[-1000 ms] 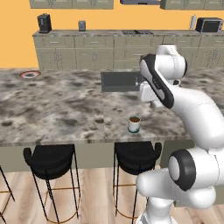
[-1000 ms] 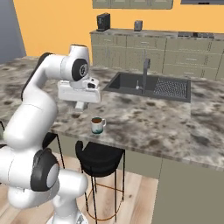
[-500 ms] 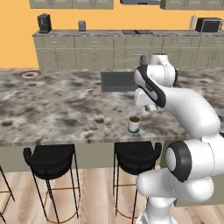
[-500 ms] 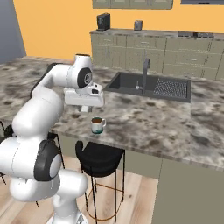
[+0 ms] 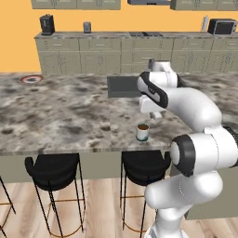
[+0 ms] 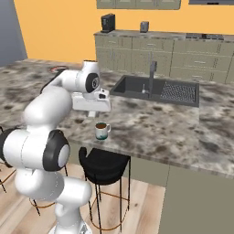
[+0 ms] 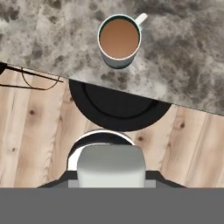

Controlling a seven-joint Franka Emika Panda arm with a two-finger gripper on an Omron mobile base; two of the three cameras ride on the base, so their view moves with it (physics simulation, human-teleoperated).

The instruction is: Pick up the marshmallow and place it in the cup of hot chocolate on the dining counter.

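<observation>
Fingers of gripper (image 7: 111,186) clamped on the marshmallow (image 7: 111,169), held above and just short of the cup of hot chocolate (image 7: 119,40) at the dining counter (image 5: 69,111) edge. Likely featherlight, squashy; best pinched gently across its sides.

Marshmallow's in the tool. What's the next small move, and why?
Probably nudge the tool toward the small white mug of brown hot chocolate until centred above it, then release. In the hand view the whitish soft marshmallow is clamped at the bottom, while the mug stands toward the top on the mottled grey-brown stone counter, not yet underneath.
</observation>
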